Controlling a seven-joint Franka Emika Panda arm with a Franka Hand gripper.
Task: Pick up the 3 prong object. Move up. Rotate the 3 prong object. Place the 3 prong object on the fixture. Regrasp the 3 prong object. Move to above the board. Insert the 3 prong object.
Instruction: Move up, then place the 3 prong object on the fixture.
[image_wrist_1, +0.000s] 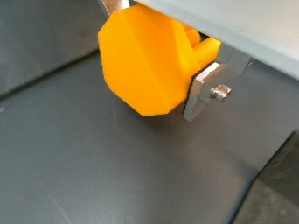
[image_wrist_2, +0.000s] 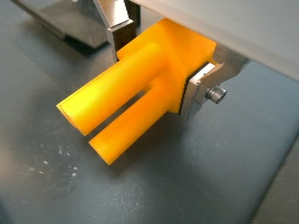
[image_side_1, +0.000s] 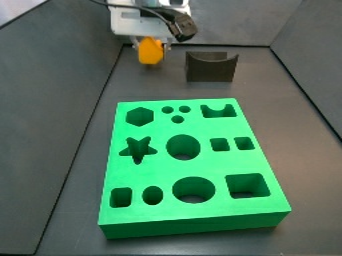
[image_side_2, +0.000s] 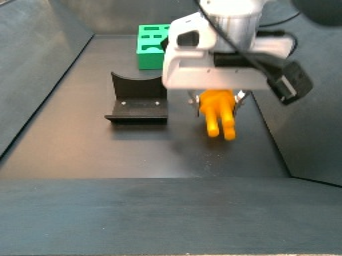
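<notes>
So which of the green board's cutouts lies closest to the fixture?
The notched cutout at the board's far right corner, right below the fixture. The gripper holds the 3 prong object left of the fixture.

Dark floor under board, fixture

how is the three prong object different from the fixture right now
The 3 prong object is bright orange and held off the floor in the gripper; the fixture is dark and stands on the floor, untouched. The object ends in long prongs; the fixture has a curved notch on top.
</notes>
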